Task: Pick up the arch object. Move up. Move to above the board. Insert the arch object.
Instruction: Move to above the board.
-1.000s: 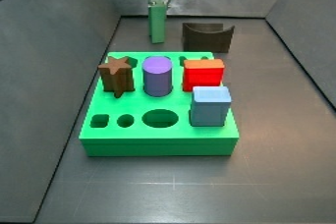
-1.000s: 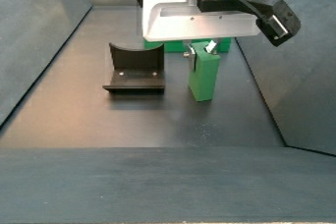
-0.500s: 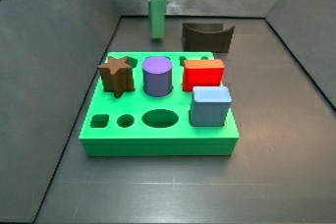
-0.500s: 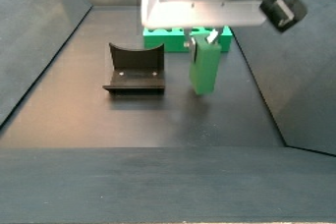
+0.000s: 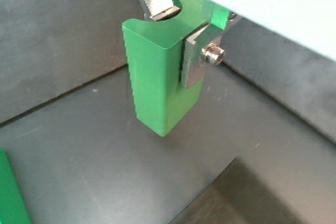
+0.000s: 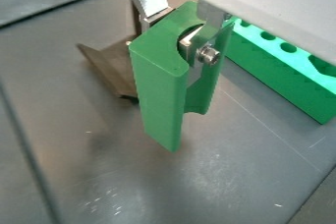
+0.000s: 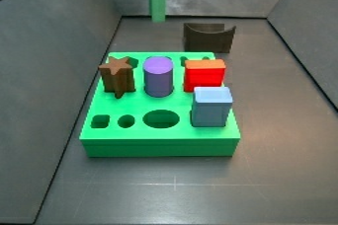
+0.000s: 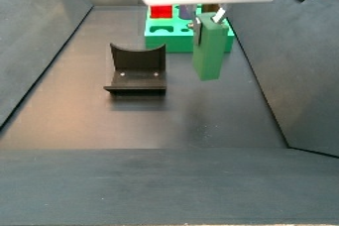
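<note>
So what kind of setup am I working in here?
Likely a lab test cell for peg-insertion trials: a dark walled tray floor, a shape-sorting board with coloured blocks, and the gripper, raised above the floor, jaws clamped on the arch object.

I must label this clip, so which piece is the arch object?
Beyond the board, above the dark floor, hangs the pincer. It holds the arch object, lifted clear. It is a tall, slim, green slab, unlike the squat dark brown notched block nearby.

Arch object aloft, board on the counter

The pale green arch object point(image 8: 209, 49) hangs upright, clamped in the claw point(image 6: 180, 39), off the counter point(image 8: 159, 121). The bright green board point(image 7: 161, 122) lies flat, carrying 4 coloured blocks.
</note>
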You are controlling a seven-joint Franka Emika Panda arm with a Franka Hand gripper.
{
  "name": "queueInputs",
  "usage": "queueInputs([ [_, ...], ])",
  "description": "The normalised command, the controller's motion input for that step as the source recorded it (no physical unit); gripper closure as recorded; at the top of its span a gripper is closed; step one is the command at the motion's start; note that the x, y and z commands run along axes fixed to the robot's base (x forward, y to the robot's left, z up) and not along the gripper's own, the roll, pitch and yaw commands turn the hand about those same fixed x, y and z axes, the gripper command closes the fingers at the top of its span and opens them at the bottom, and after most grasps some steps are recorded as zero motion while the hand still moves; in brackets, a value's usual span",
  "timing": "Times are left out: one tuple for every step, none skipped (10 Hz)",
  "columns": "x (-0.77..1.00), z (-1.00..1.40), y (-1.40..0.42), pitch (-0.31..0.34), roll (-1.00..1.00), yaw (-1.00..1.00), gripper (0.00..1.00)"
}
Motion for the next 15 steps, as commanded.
queueInputs([
  [-0.05, 1.00, 0.23, -0.062, -0.14, 0.12, 1.00],
  [-0.05, 1.00, 0.22, -0.040, -0.14, 0.07, 1.00],
  [-0.05, 1.00, 0.21, -0.012, -0.14, 0.03, 1.00],
  [-0.04, 1.00, 0.20, 0.009, -0.14, 0.01, 1.00],
  [-0.04, 1.00, 0.19, 0.025, -0.14, 0.00, 1.00],
  [-0.03, 1.00, 0.18, 0.042, -0.13, -0.01, 1.00],
  [-0.02, 1.00, 0.17, 0.064, -0.13, -0.02, 1.00],
  [-0.01, 1.00, 0.16, 0.066, -0.12, -0.02, 1.00],
  [-0.01, 1.00, 0.15, 0.067, -0.11, -0.03, 1.00],
  [-0.01, 1.00, 0.15, 0.066, -0.10, -0.03, 1.00],
  [0.00, 0.96, 0.13, 0.067, -0.09, -0.03, 1.00],
  [0.00, 0.79, 0.09, 0.071, -0.09, -0.03, 1.00],
  [0.01, 0.67, 0.07, 0.072, -0.08, -0.03, 1.00],
  [0.01, 0.38, 0.04, 0.078, -0.07, -0.03, 1.00],
  [0.01, 0.27, 0.03, 0.079, -0.07, -0.03, 1.00],
])
